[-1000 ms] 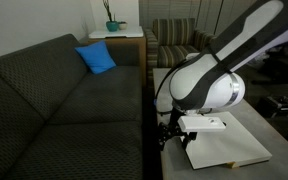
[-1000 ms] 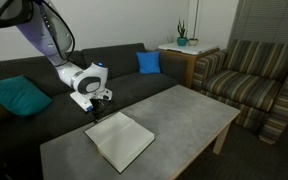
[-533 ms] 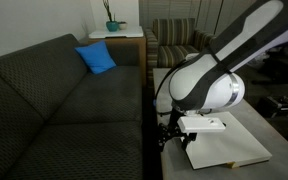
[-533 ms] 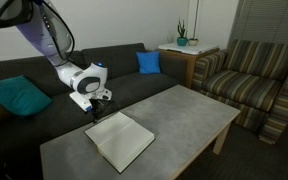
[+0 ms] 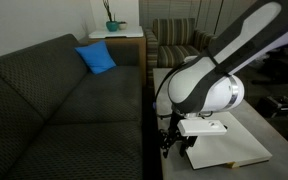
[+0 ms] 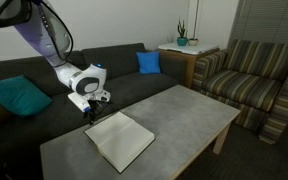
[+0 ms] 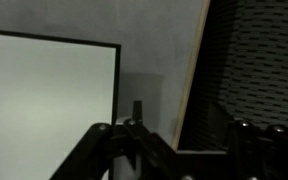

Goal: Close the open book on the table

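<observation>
book [image 6: 120,141]: lies open and flat on the table [image 6: 189,112], white pages up, at the end nearest the sofa [image 6: 44,85] | claw [image 6: 91,113]: low over the table edge, just beside the book's sofa-side corner | jaws: dark and cropped in wrist view; apart; closing or not, I cannot tell

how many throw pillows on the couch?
2. Blue pillow at the couch end by the plant; teal pillow at the opposite end. More may sit out of frame.
</observation>
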Controlling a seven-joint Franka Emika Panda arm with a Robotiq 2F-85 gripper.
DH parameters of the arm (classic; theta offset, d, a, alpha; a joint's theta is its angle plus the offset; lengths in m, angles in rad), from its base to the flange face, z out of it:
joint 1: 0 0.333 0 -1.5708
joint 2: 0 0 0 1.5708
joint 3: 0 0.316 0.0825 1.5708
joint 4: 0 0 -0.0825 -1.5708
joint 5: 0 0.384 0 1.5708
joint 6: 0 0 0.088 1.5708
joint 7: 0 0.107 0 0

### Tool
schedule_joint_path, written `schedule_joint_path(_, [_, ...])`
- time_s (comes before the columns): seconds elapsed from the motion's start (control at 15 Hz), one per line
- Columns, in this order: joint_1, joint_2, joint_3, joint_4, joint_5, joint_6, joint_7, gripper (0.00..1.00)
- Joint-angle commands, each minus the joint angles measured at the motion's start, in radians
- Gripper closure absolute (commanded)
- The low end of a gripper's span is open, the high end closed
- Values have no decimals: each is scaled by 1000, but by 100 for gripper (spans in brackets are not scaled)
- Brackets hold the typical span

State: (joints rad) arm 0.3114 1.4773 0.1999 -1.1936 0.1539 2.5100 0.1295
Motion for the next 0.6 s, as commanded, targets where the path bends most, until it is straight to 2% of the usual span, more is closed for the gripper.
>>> schedule_joint_path(0.0, [49,0,-64,3,86,-51,5,62])
schedule_joint_path(0.07, [21,0,-36,-8,30,-59,44,68])
schedule_joint_path(0.33, [38,1,-59,-11,26,-119,115,96])
schedule_joint_path(0.4, [40,1,-61,-15,26,-110,124,99])
schedule_joint_path(0.53, [50,1,-73,-18,24,-113,156,100])
